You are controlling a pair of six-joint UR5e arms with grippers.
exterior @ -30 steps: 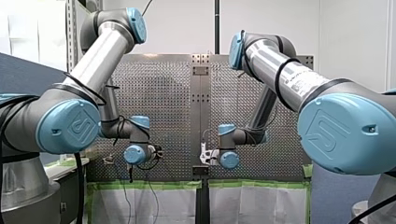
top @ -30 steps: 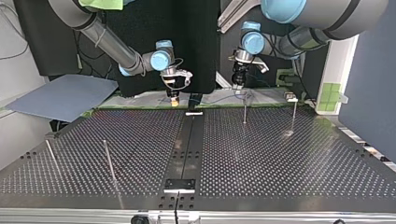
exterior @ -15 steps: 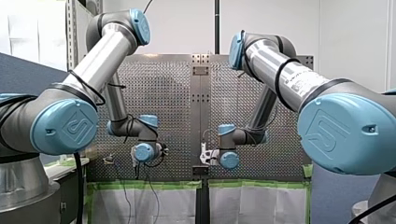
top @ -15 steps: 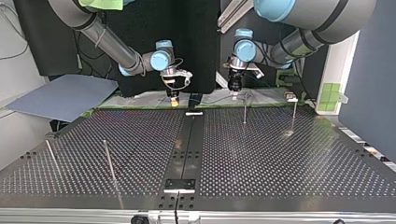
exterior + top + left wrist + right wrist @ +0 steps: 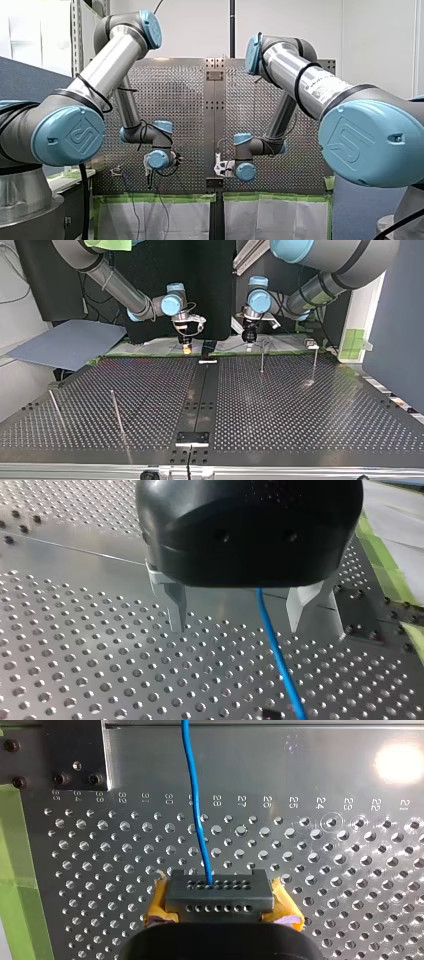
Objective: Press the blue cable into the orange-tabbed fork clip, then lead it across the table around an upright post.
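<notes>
Perforated table [image 5: 300,405], white wall [image 5: 190,30], blue cable [image 5: 197,820]

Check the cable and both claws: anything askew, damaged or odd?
Nothing stands out. The blue cable leaves my right claw in a clean line, without kinks, and passes free between the open fingers of my left claw.

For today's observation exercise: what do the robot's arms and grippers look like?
Both the left arm and right arm are silver tubes with light-blue joint caps and black cables. The left gripper is black with metal fingers; the right gripper has yellow pads.
</notes>
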